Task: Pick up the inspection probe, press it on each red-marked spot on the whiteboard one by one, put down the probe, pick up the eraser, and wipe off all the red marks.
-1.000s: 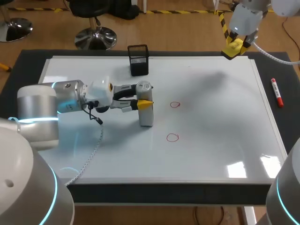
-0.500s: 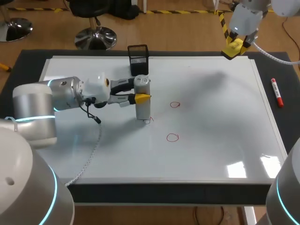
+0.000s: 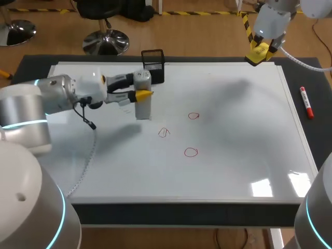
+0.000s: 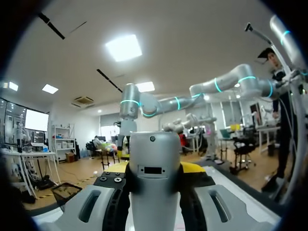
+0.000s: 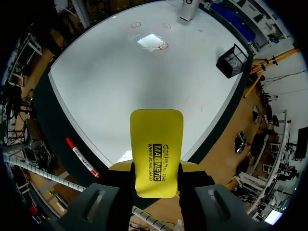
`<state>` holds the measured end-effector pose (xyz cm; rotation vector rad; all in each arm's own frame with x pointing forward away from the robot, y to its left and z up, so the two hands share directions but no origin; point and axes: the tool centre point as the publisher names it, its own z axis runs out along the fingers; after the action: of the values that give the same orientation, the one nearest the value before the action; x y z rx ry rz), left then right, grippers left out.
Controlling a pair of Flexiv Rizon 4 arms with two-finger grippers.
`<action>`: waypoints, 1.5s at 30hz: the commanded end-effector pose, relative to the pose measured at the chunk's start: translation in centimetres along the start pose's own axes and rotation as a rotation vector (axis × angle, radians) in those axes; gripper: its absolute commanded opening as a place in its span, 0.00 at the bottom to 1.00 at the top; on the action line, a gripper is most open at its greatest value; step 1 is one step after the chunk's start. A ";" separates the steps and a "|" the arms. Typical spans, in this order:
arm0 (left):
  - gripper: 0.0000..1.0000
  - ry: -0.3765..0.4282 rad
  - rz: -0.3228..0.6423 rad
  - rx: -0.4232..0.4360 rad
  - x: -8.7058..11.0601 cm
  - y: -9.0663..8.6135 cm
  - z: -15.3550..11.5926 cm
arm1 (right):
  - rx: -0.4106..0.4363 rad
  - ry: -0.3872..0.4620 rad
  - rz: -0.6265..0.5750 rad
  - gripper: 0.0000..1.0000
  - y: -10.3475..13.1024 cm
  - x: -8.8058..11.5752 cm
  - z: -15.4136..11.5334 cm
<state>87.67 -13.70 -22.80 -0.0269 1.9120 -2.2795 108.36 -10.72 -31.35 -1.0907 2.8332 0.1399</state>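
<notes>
Over the whiteboard's (image 3: pixel 233 155) far left part, the left gripper (image 3: pixel 141 88) is clamped on the probe (image 3: pixel 143 109), near the basket (image 3: pixel 153 65). The probe stands upright: long axis vertical, lower end toward the board. Three red marks (image 3: pixel 164 133) lie apart from it, toward the middle. The right gripper (image 3: pixel 258 53) is clamped on the eraser (image 5: pixel 156 144) above the far right corner.

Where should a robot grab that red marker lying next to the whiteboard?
Grab the red marker around the middle of its barrel, coming straight down from above. It lies flat on the dark mat beside the whiteboard, long and thin, so a grip would probably hold best across its narrow width, one side pressed against each long edge.
</notes>
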 end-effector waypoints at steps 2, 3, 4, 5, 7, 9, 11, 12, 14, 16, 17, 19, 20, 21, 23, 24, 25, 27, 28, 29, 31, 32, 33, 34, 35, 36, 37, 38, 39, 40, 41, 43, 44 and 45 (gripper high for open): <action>0.00 -0.033 0.015 -0.015 -0.7 -1.6 -1.6 | 0.001 0.006 -0.002 0.00 -0.1 -0.1 -0.1; 0.00 -0.041 0.018 -0.019 -1.1 -1.7 -1.9 | 0.001 0.006 -0.002 0.00 -0.1 -0.1 -0.1; 0.00 -0.047 0.021 -0.020 -1.4 -1.8 -2.1 | 0.001 0.006 -0.002 0.00 -0.1 -0.1 -0.1; 0.00 -0.050 0.023 -0.020 -1.6 -1.9 -2.3 | 0.001 0.006 -0.002 0.00 -0.1 -0.1 -0.1; 0.00 -0.065 0.027 -0.033 -2.4 -2.1 -2.9 | 0.001 0.006 -0.002 0.00 -0.1 -0.1 -0.1; 0.00 -0.080 0.028 -0.041 -3.0 -2.2 -3.5 | 0.001 0.006 -0.002 0.00 -0.1 -0.1 -0.1; 0.00 -0.091 0.029 -0.043 -3.6 -2.3 -4.1 | 0.001 0.006 -0.002 0.00 -0.1 -0.1 -0.1; 0.00 -0.096 0.031 -0.044 -3.8 -2.3 -4.4 | 0.001 0.006 -0.002 0.00 -0.1 -0.1 -0.1; 0.00 -0.110 0.032 -0.042 -4.4 -2.3 -5.0 | 0.001 0.006 -0.002 0.00 -0.1 -0.1 -0.1; 0.00 -0.124 0.030 -0.039 -4.9 -2.2 -5.4 | 0.001 0.006 -0.002 0.00 -0.1 -0.1 -0.1; 0.00 -0.131 0.027 -0.038 -5.2 -2.1 -5.6 | 0.001 0.006 -0.002 0.00 -0.1 -0.1 -0.1; 0.00 -0.144 0.023 -0.030 -5.8 -1.9 -6.2 | 0.001 0.006 -0.002 0.00 -0.1 -0.1 -0.1; 0.00 -0.153 0.021 -0.031 -6.1 -1.8 -6.4 | 0.001 0.006 -0.002 0.00 -0.1 -0.1 -0.1; 0.00 -0.156 0.019 -0.027 -6.4 -1.8 -6.7 | 0.001 0.006 -0.002 0.00 -0.1 -0.1 -0.1; 0.00 -0.168 0.013 -0.029 -7.1 -1.6 -7.2 | 0.001 0.006 -0.002 0.00 -0.1 -0.1 -0.1; 0.00 -0.172 0.011 -0.024 -7.3 -1.6 -7.4 | 0.001 0.006 -0.002 0.00 -0.1 -0.1 -0.1; 0.00 -0.181 0.008 -0.027 -7.6 -1.6 -7.7 | 0.001 0.006 -0.002 0.00 -0.1 -0.1 -0.1; 0.00 -0.188 0.004 -0.023 -8.1 -1.5 -8.3 | 0.001 0.006 -0.002 0.00 -0.1 -0.1 -0.1; 0.00 -0.192 0.001 -0.023 -8.4 -1.4 -8.6 | 0.001 0.006 -0.002 0.00 -0.1 -0.1 -0.1; 0.00 -0.196 -0.003 -0.022 -8.6 -1.2 -8.9 | 0.001 0.006 -0.002 0.00 -0.1 -0.1 -0.1; 0.00 -0.203 -0.007 -0.021 -9.0 -1.0 -9.4 | 0.001 0.006 -0.002 0.00 -0.1 -0.1 -0.1; 0.00 -0.210 -0.012 -0.022 -9.1 -0.9 -9.6 | 0.001 0.006 -0.002 0.00 -0.1 -0.1 -0.1; 0.00 -0.221 -0.018 -0.015 -9.3 -0.8 -9.9 | 0.001 0.006 -0.002 0.00 -0.1 -0.1 -0.1; 0.00 -0.226 -0.019 -0.011 -9.5 -0.6 -10.3 | 0.001 0.006 -0.002 0.00 -0.1 -0.1 -0.1; 0.00 -0.233 -0.022 -0.008 -9.6 -0.5 -10.5 | 0.001 0.006 -0.002 0.00 -0.1 -0.1 -0.1; 0.00 -0.235 -0.023 -0.008 -9.6 -0.4 -10.6 | 0.001 0.006 -0.002 0.00 -0.1 -0.1 -0.1; 0.00 -0.236 -0.025 -0.007 -9.6 -0.4 -10.7 | 0.001 0.006 -0.002 0.00 -0.1 -0.1 -0.1; 0.00 -0.237 -0.026 -0.007 -9.8 -0.3 -10.8 | 0.001 0.006 -0.002 0.00 -0.1 -0.1 -0.1; 0.00 -0.238 -0.028 -0.007 -9.8 -0.2 -10.9 | 0.001 0.006 -0.002 0.00 -0.1 -0.1 -0.1; 0.00 -0.238 -0.029 -0.007 -9.9 -0.2 -10.9 | 0.001 0.006 -0.002 0.00 -0.1 -0.1 -0.1; 0.00 -0.239 -0.030 -0.006 -9.9 -0.1 -11.0 | 0.001 0.006 -0.002 0.00 -0.1 -0.1 -0.1; 0.00 -0.244 -0.034 -0.003 -9.9 -0.1 -11.0 | 0.001 0.006 -0.002 0.00 -0.1 -0.1 -0.1; 0.00 -0.247 -0.035 0.000 -10.1 0.0 -11.3 | 0.001 0.006 -0.002 0.00 -0.1 -0.1 -0.1; 0.00 -0.250 -0.035 0.002 -10.1 0.1 -11.3 | 0.001 0.006 -0.002 0.00 -0.1 -0.1 -0.1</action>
<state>96.07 -1.38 -23.73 -0.3356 1.8030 -2.1732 108.37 -10.72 -31.35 -1.0907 2.8333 0.1398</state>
